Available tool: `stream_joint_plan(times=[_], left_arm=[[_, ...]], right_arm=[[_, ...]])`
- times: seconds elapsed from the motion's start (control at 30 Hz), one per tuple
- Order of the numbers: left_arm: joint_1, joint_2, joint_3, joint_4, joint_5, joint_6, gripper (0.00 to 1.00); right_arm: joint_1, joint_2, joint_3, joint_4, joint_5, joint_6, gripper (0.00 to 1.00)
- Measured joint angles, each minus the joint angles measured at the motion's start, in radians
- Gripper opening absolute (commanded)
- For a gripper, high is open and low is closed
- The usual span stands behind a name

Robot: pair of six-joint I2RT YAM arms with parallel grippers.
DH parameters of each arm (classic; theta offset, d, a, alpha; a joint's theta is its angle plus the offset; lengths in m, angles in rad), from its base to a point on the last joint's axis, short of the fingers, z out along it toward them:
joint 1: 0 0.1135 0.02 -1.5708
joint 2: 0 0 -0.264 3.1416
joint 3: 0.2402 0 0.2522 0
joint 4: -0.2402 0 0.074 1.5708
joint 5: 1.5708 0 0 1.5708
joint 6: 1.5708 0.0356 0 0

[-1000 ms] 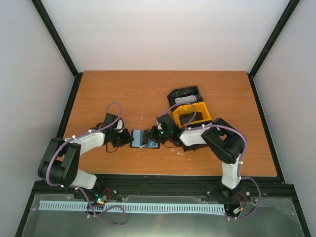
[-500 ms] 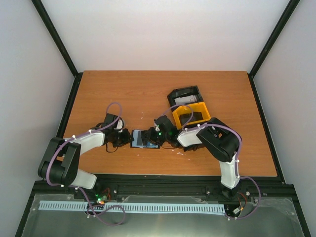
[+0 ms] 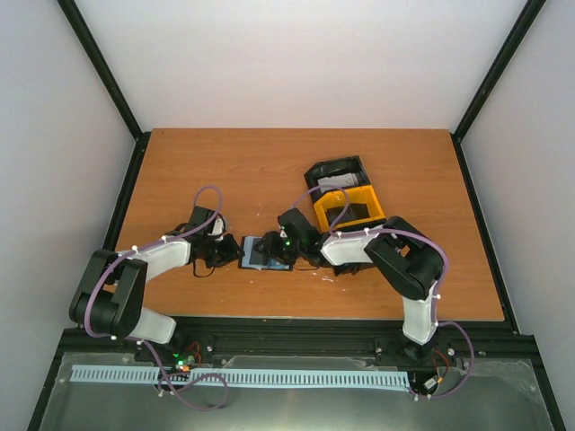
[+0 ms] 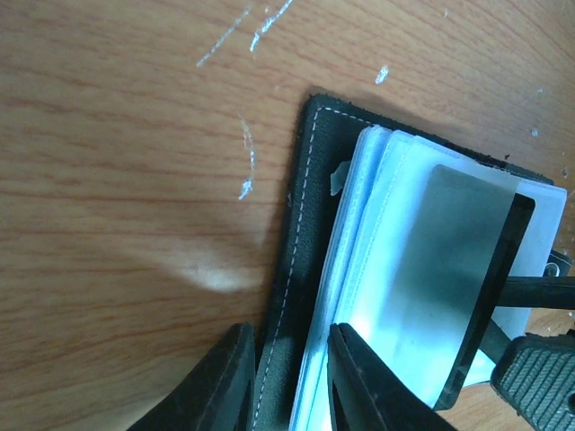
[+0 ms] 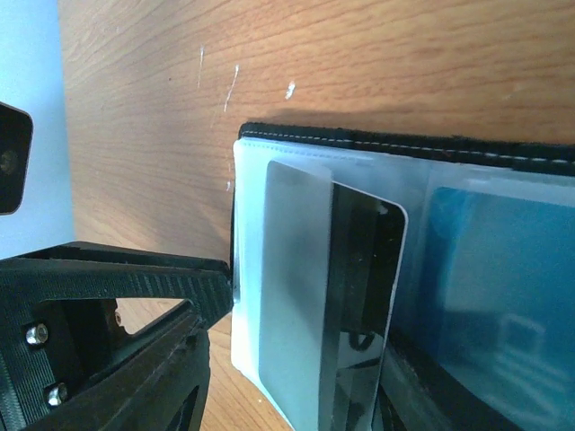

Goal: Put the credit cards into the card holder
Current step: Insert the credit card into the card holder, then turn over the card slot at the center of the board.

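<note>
The left fingers (image 4: 229, 377) are narrow, pinching the stitched black cover edge of the holder (image 3: 264, 253), which lies open and flat on the tabletop (image 3: 225, 171). The right fingers (image 5: 117, 287) stand apart at the holder's other end. One tip touches the rim of the clear sleeves, and nothing is clamped between them.

The holder lies near the front middle of the tabletop, between the two arms and short of the front edge. Bare wood runs behind it and out to the left. The front strip on either side is taken up by the arms.

A black-and-yellow tray (image 3: 346, 193) sits behind and to the right, apart from the holder. The right arm passes just in front of its yellow part, and a purple cable (image 3: 334, 205) loops over it. White walls and black frame posts close in the sides and back. White scratches (image 4: 247, 162) mark the wood beside the cover.

The holder has a black cover with pale stitching and a fan of clear sleeves. A grey card (image 5: 332, 296) lies on the top sleeve and seems partway inside it, its dark, glossy end projecting toward the right fingers. A blue card (image 5: 485, 296) shows through the next sleeve.
</note>
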Motion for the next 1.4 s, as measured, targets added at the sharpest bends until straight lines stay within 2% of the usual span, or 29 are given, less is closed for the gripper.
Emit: stream_joint_plan(times=[0.3,0.6,0.83,0.9,1.0,1.1,1.4], left_arm=[[0.0,0.003,-0.001,0.005,0.016,0.006,0.24],[0.0,-0.001,-0.001,0.004,0.014,0.008,0.3],[0.0,-0.035,0.0,-0.021,-0.016,0.009,0.33],[0.0,-0.05,0.001,-0.031,-0.025,0.009,0.36],[0.0,-0.077,0.001,-0.033,-0.028,0.011,0.4],[0.0,-0.104,0.001,-0.027,0.003,0.021,0.4],[0.0,-0.095,0.001,0.032,0.103,0.028,0.36]], right_arm=[[0.018,0.039,0.069,-0.044,-0.003,-0.019,0.43],[0.021,0.042,0.108,-0.119,0.012,-0.051,0.54],[0.023,0.018,0.188,-0.317,0.09,-0.114,0.55],[0.024,0.011,0.219,-0.383,0.121,-0.132,0.5],[0.026,0.001,0.25,-0.459,0.153,-0.16,0.35],[0.03,0.001,0.268,-0.5,0.158,-0.183,0.25],[0.035,0.029,0.291,-0.523,0.099,-0.227,0.14]])
